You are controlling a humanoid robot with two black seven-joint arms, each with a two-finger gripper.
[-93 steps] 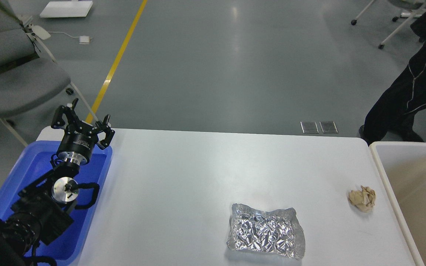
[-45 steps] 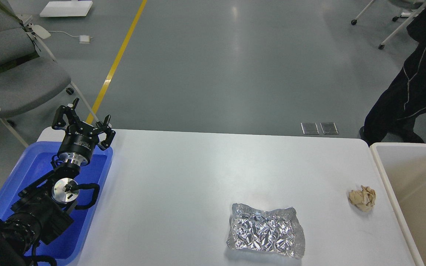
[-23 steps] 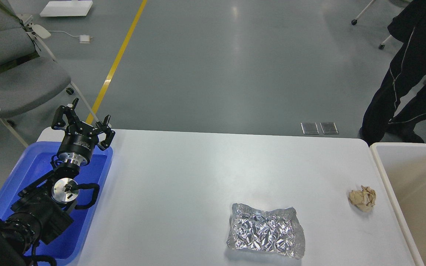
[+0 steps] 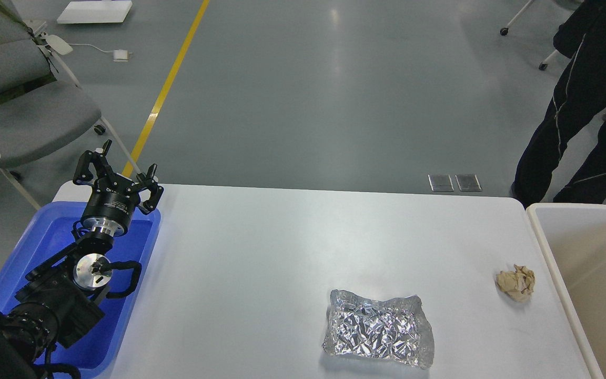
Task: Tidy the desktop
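The desktop [image 4: 261,263] is a wide white tabletop with rounded corners. A crumpled silver foil bag [image 4: 377,329] lies on it near the front, right of centre. A crumpled beige paper ball [image 4: 515,282] lies near the right edge. My left gripper [image 4: 124,167] is open and empty, held over the far end of the blue tray [image 4: 37,247] at the desktop's left end. My right arm and gripper are out of view.
A cream-white bin [image 4: 587,273] stands against the desktop's right edge. A person in dark clothes [image 4: 587,105] stands beyond the far right corner. Grey chairs [image 4: 24,116] stand at the far left, by a yellow floor line [image 4: 169,84].
My left arm and the things on the desktop have not moved. The person at the far right has shifted stance and stands more upright.
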